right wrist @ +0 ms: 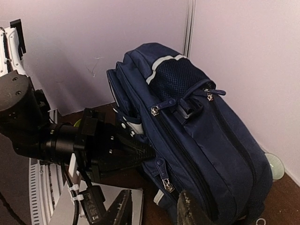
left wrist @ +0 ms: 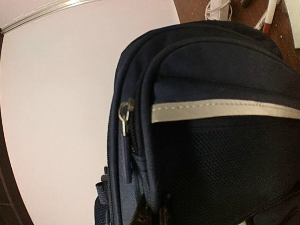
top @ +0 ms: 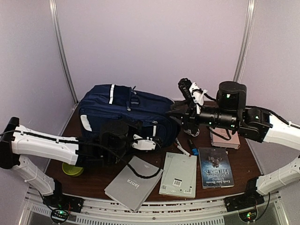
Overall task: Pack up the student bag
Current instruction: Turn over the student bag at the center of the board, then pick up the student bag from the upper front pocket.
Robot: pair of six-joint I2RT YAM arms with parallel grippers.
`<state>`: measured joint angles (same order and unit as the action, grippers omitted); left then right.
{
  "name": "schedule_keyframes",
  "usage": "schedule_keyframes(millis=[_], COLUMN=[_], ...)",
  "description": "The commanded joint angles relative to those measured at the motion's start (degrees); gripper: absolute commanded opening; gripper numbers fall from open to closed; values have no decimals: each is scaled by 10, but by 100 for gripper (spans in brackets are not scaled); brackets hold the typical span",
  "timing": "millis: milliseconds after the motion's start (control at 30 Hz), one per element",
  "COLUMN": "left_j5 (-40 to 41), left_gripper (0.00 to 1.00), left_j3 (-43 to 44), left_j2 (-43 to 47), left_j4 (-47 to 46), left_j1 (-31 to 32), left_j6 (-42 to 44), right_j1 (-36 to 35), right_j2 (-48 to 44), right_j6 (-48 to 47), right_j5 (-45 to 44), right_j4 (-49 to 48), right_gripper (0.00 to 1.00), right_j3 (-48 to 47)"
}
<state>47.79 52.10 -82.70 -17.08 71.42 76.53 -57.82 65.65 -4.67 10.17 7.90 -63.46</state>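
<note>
The navy student bag (top: 126, 110) lies on its side at the back left of the table, and its zips look closed. Our left gripper (right wrist: 147, 152) is closed, tips against the bag's front pocket; we cannot tell whether fabric is pinched. Our right gripper (right wrist: 154, 206) hangs partly open and empty just beside a lower zip pull (right wrist: 164, 180). We judge unzipping comes next: brace with the left, close squarely on the pull, and draw along the track.

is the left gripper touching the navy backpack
Touching. The right wrist view shows the left gripper with its tips pushed into the side of the navy backpack, no gap between them. The left wrist view shows its fingers closed on the fabric.
</note>
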Motion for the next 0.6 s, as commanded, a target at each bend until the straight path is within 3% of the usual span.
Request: schedule_keyframes(millis=[0,267,367,567], left_j5=[45,41,39,12], left_gripper=[0,0,0,0], left_j3=[-3,-4,-7,-9], left_j2=[4,12,17,42], left_j4=[-24,-3,-7,18], left_j1=[20,38,42,50], left_j6=[-89,-130,-143,-190], right_j1=[-16,-46,-49,-49], right_j2=[22,112,150,192], right_j6=[61,-2,-13,-22], right_j5=[-3,-82,-94,-108], right_j4=[5,100,123,128], right_gripper=[34,34,29,27], right_j3=[-4,-99,-131,-158])
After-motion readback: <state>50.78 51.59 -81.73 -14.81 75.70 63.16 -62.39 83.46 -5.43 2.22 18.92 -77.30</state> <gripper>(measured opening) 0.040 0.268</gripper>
